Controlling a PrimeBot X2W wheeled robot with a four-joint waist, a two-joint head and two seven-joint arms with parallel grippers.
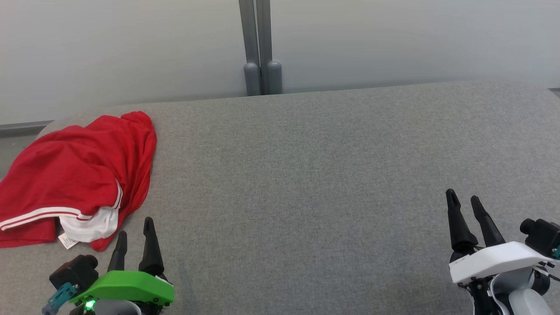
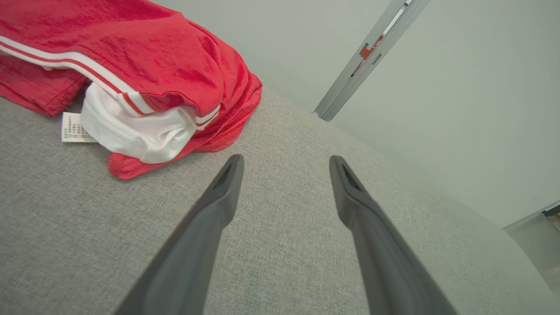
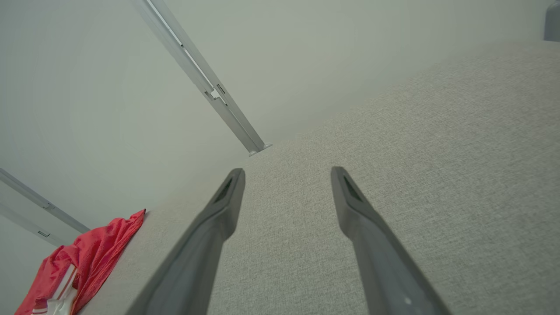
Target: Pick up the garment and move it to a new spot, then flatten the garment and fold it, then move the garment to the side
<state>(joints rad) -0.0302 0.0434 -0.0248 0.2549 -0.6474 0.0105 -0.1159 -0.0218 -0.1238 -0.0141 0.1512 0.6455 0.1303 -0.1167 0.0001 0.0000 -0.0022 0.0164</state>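
Open table top beside garment

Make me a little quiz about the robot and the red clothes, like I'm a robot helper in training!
1. True or false: the left pincer is gripping the red shorts.
2. Which one is nearer the red shorts? A) the left pincer B) the right pincer
3. Fill in: the stripes on the red shorts are ____.
Key: 1 false, it is open and holds nothing; 2 A; 3 white.
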